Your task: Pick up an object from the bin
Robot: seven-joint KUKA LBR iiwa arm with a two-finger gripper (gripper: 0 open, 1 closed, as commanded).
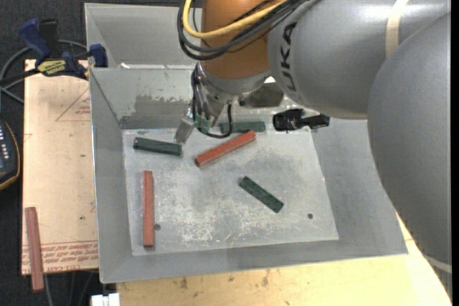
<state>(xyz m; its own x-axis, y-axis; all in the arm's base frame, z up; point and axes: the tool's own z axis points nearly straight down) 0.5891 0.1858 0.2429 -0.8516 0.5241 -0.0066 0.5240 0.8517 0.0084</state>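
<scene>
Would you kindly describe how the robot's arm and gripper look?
The arm has rounded silver links with black KUKA lettering and a pale band. An orange dome covers the wrist, looped by yellow and black cables. The gripper is small, grey metal.

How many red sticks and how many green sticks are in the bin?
Red sticks: 2, one in the middle, one along the left.
Green sticks: 3, one upper left, one right of middle, one partly hidden at the back.
Total: 5.
</scene>
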